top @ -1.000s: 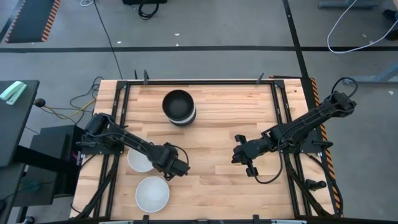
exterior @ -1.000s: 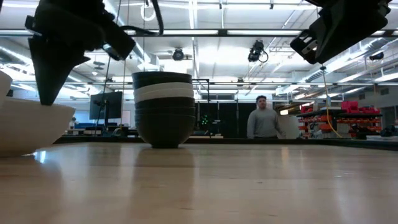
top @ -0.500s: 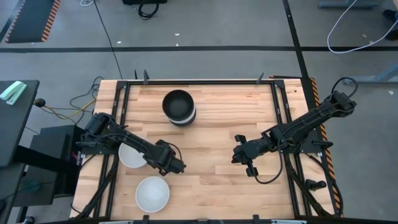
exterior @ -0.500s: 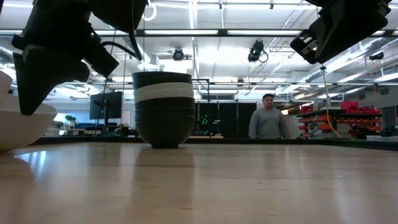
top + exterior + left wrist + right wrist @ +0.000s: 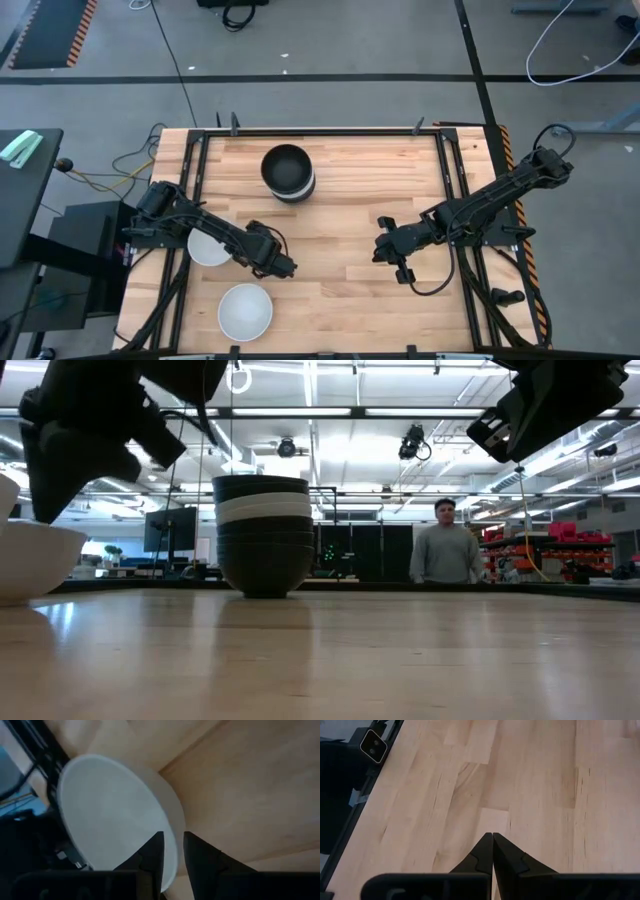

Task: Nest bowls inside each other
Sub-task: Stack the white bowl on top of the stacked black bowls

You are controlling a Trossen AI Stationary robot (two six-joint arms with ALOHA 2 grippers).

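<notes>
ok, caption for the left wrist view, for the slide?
Left hand straddling the rim of a plain round white bowl on the wooden table.

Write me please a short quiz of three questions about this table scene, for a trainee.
1. True or false: the right gripper is shut and holds nothing.
2. How many white bowls stand alone, outside the stack?
3. What colour is the top bowl of the stack? A white, B black, C red.

Key:
1. True; its fingers meet over bare wood.
2. Two: one under the left arm, one nearer the table's front edge.
3. B.
</notes>
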